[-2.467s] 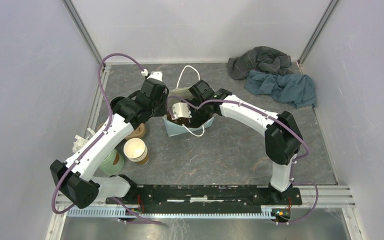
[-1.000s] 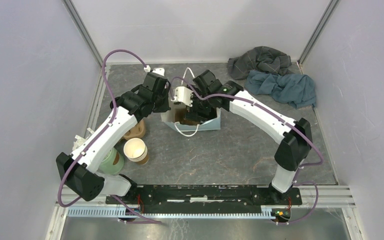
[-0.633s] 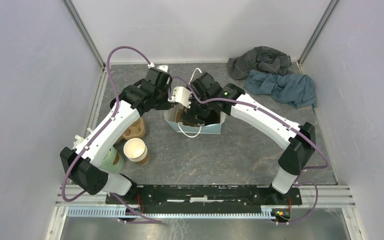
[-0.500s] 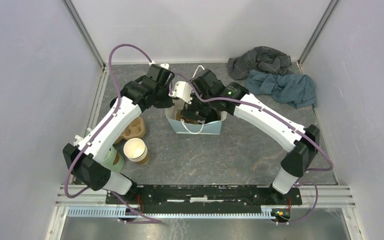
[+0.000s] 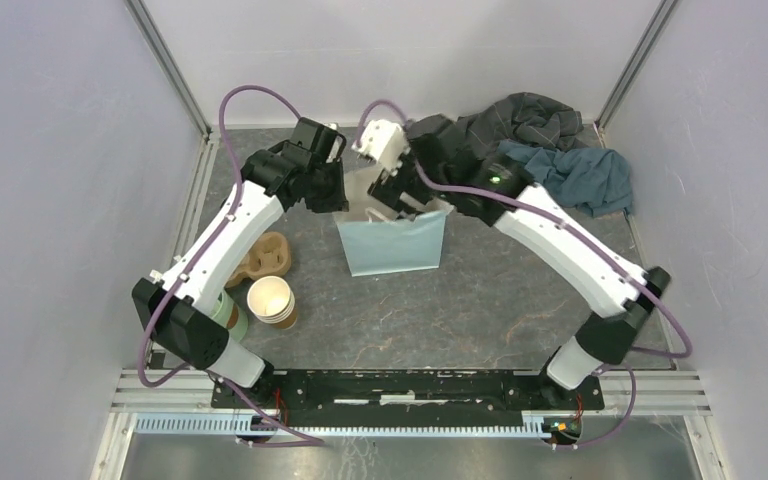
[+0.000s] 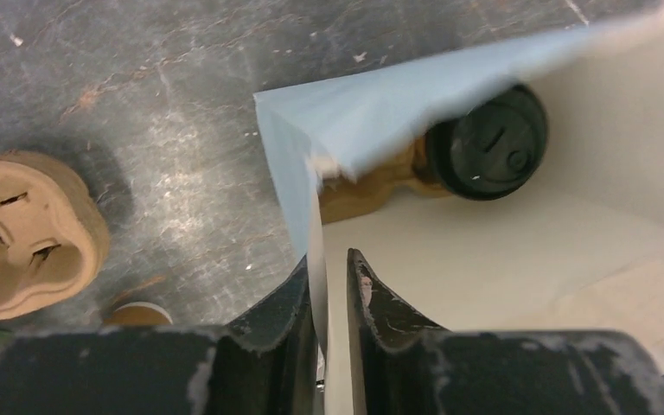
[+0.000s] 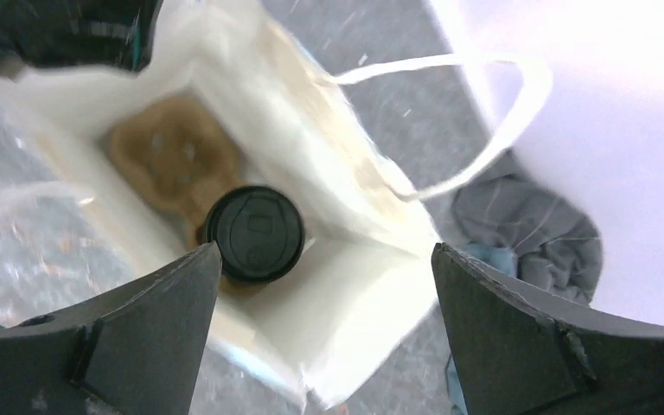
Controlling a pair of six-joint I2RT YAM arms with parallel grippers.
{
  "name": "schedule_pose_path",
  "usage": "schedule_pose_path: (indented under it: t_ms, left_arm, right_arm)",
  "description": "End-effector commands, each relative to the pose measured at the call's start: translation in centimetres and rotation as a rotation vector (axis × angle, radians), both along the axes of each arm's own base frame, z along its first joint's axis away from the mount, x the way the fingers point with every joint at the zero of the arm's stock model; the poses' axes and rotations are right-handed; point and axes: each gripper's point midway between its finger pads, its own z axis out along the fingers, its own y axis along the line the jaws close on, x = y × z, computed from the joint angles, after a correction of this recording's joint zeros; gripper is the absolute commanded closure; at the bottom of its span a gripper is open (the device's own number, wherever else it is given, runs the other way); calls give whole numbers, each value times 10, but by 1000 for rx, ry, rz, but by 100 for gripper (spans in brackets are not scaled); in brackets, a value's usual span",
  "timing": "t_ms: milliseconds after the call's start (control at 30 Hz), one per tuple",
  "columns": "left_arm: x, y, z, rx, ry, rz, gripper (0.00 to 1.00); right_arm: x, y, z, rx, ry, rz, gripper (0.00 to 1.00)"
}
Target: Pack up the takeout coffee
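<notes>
The takeout coffee [image 7: 254,233] [image 6: 487,143], a brown cup with a black lid, stands inside the pale blue paper bag [image 5: 392,243] on a brown pulp carrier [image 7: 169,156]. The bag stands upright at mid table. My left gripper [image 6: 330,259] [image 5: 338,203] is at the bag's left rim. Its jaws are parted only narrowly, with the bag's wall [image 6: 298,186] between them. My right gripper [image 7: 323,251] [image 5: 400,195] hangs wide open and empty above the bag's mouth, looking down on the lid.
A second pulp carrier [image 5: 266,257] [image 6: 22,229] lies left of the bag. A stack of lidless cups [image 5: 271,300] and a pale green cup [image 5: 222,318] stand nearer the left arm's base. Crumpled grey and blue cloths [image 5: 550,150] lie at the back right.
The bag has gone from tilted to upright. My right gripper has risen out of the bag and back. My left jaws have parted slightly on the rim.
</notes>
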Motion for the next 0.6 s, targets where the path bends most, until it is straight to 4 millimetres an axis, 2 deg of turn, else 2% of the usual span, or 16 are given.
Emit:
schedule_pose_path:
  t_ms: [0, 67, 100, 167, 200, 267, 367, 433, 567]
  left_arm:
    - [-5, 9, -13, 11, 95, 39, 75]
    - [-4, 5, -18, 2, 119, 39, 72]
    - [-7, -2, -18, -27, 156, 27, 70]
    - [-5, -7, -12, -48, 167, 27, 61]
    - [-3, -6, -7, -47, 152, 36, 59]
    - [1, -1, 9, -38, 104, 49, 50]
    - [2, 7, 42, -45, 15, 57, 30]
    - [2, 11, 66, -63, -29, 53, 20]
    - [9, 27, 103, -72, -102, 56, 3]
  right_arm:
    - [-20, -24, 149, 438, -258, -58, 2]
    - [-33, -19, 150, 492, -256, 6, 2]
    - [-38, -20, 157, 520, -250, 17, 2]
    - [-46, -26, 168, 551, -225, 2, 2]
    - [-49, -36, 169, 544, -224, -30, 2]
    - [-50, -65, 157, 499, -245, -131, 2]
    - [-46, -121, 131, 416, -336, -344, 2]
    - [-50, -148, 119, 373, -381, -430, 2]
    - [-57, -162, 84, 273, -346, -444, 2]
